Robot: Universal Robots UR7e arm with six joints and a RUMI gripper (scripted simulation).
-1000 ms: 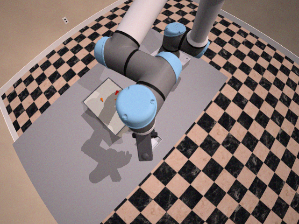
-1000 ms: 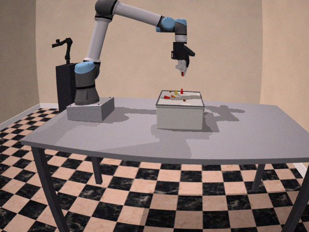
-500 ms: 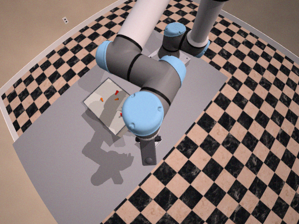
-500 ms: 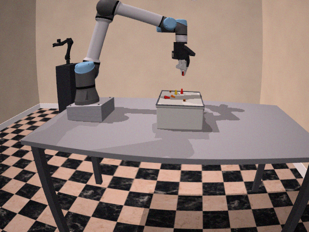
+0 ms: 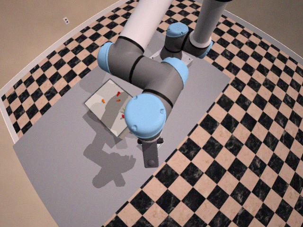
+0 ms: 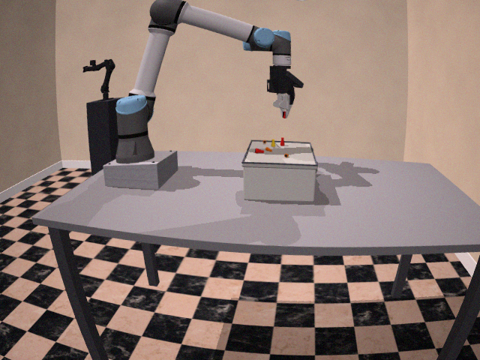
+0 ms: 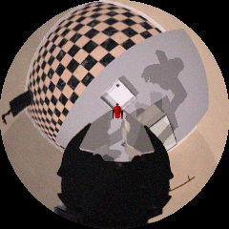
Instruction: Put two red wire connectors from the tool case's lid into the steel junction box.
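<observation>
Exterior view: grey table (image 6: 372,217) on checkered floor (image 6: 247,310), beige walls (image 6: 349,58).

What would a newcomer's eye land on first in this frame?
Probably the arm's gripper, hanging high above the table with a red wire connector pinched between its fingers. Below it, the tool case stands on the grey table, its lid dotted with small red, orange and yellow connectors. In the wrist view the steel junction box lies just beyond the held connector.
</observation>
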